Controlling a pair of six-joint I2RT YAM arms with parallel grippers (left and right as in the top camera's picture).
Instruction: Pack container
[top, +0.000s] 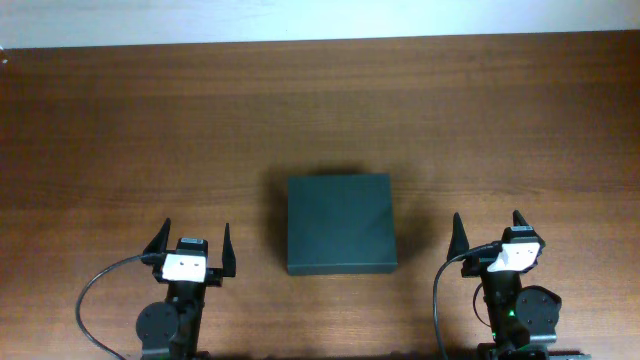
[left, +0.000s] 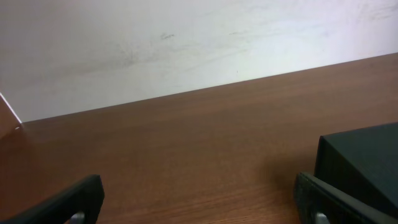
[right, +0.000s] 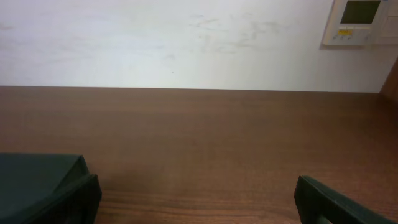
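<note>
The left arm sits low at the near left edge of the wooden table (top: 150, 120). The left gripper (top: 195, 240) points toward the far side with its two dark fingers (left: 74, 202) spread wide and nothing between them. A black cable (top: 92, 292) loops out from its base.

The container (top: 340, 223) lies flat and closed in the middle of the table, between the two arms and apart from both.

The right arm mirrors the left at the near right edge. The right gripper (top: 488, 228) is also splayed wide and empty, aimed the same way.

From above, the box shows as a plain dark square lid. The left wrist camera catches only its corner, behind that gripper's right finger. The right wrist camera shows its edge at the lower left.

Only the right wrist view takes in a pale wall panel (right: 359, 22) with a small greenish screen, high on the white wall (right: 186, 37). Its lettering is too small to read, and the box carries no visible label.
</note>
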